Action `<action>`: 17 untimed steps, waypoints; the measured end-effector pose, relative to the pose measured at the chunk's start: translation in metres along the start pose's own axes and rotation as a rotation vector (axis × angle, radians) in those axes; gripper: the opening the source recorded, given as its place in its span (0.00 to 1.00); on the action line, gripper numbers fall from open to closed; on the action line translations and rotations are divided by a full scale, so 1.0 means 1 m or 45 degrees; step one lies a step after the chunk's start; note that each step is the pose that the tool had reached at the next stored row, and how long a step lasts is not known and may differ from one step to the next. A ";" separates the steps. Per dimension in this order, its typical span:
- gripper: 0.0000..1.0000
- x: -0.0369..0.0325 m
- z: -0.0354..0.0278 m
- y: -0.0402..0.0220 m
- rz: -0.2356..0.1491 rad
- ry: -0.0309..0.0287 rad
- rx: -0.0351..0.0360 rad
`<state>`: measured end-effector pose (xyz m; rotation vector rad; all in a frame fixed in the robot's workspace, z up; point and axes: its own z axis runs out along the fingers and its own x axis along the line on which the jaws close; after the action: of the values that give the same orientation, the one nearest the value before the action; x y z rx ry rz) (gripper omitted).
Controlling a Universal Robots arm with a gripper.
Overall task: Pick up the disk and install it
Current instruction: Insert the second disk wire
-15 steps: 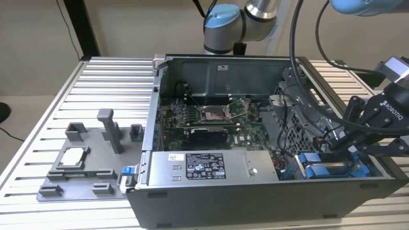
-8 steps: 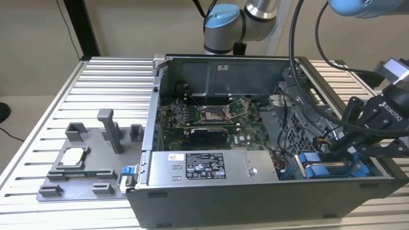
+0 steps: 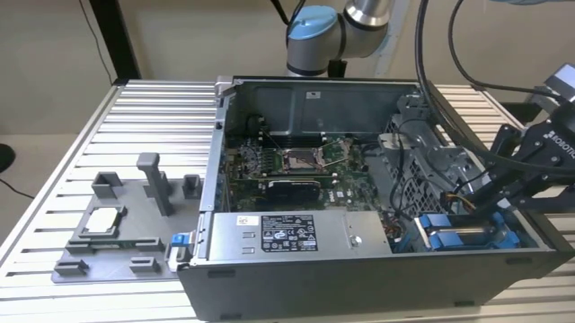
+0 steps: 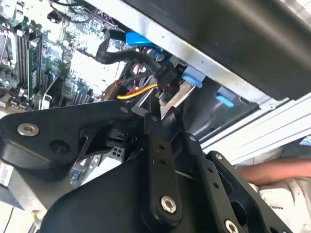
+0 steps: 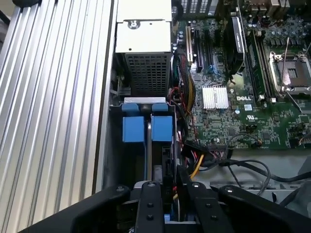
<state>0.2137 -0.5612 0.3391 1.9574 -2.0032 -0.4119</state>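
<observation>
Hovering your gripper over drive bay in computer case, blue carrier tabs seated there; jaw state — cannot tell.

Open computer case on a ribbed aluminium table: two blue drive carriers side by side in the bay, green motherboard beside them, black gripper just above the bay

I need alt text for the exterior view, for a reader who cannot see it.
An open computer case lies on a slatted metal table, with the robot's gripper reaching into the corner at the exterior view's right, above blue drive carriers. A grey fixture tray sits left of the case.
</observation>
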 end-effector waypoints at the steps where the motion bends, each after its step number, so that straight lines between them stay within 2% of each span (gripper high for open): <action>1: 1.00 0.0001 -0.0031 0.0014 0.000 -0.0006 -0.0001; 4: 1.00 0.0002 -0.0109 0.0049 -0.003 -0.0057 -0.0003; 6: 1.00 0.0003 -0.0135 0.0060 -0.003 -0.0073 -0.0002; 12: 1.00 0.0003 -0.0136 0.0063 -0.004 -0.0087 0.0014; 14: 1.00 0.0003 -0.0137 0.0064 -0.008 -0.0179 0.0094; 17: 1.00 0.0005 -0.0136 0.0063 -0.020 -0.0445 0.0278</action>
<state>0.2135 -0.5615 0.3541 1.9933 -2.0232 -0.4326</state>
